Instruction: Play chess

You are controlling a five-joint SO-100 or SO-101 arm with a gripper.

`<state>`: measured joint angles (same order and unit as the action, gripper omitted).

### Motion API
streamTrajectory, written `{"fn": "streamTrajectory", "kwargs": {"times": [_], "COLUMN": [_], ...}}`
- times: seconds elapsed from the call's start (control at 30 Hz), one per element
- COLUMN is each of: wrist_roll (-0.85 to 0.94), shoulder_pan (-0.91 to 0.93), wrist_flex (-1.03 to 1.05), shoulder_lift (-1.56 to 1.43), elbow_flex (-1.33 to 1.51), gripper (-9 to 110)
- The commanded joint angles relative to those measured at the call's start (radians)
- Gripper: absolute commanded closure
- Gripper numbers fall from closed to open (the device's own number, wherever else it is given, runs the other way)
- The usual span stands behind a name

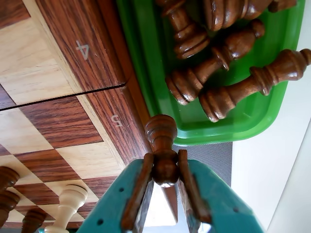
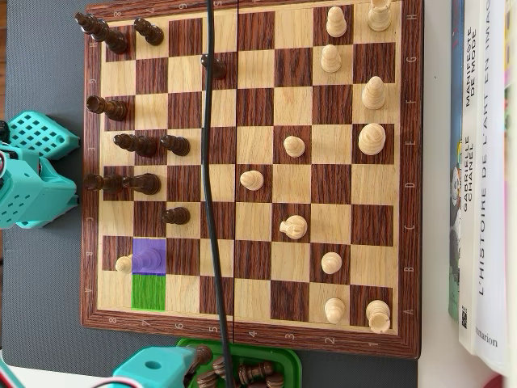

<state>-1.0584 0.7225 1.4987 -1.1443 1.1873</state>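
Gripping a dark pawn (image 1: 163, 145) between its fingers, the gripper (image 1: 165, 182) hangs at the chessboard's (image 1: 63, 111) near edge, just left of the green tray (image 1: 146, 73) holding apparently five captured dark pieces (image 1: 228, 73).

Bright, even daylight in both my views, soft short shadows beside the pieces on the chessboard (image 2: 254, 170), white table edge nearly blown out in my wrist view, my gripper (image 1: 165, 187) perhaps slightly soft up close, overhead view sharp.
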Motion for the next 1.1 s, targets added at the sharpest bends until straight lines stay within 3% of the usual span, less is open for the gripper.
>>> {"fn": "streamTrajectory", "kwargs": {"times": [0.0, 0.13, 0.53, 1.07], "wrist_roll": [0.026, 0.041, 0.043, -0.057], "shoulder_pan": [0.011, 0.009, -0.005, -0.101], "wrist_flex": [-0.008, -0.009, 0.002, 0.046], "shoulder_lift": [-0.015, -0.017, -0.028, -0.578], "elbow_flex": [-0.051, -0.051, -0.044, 0.298], "gripper": [92, 85, 86, 88]}}
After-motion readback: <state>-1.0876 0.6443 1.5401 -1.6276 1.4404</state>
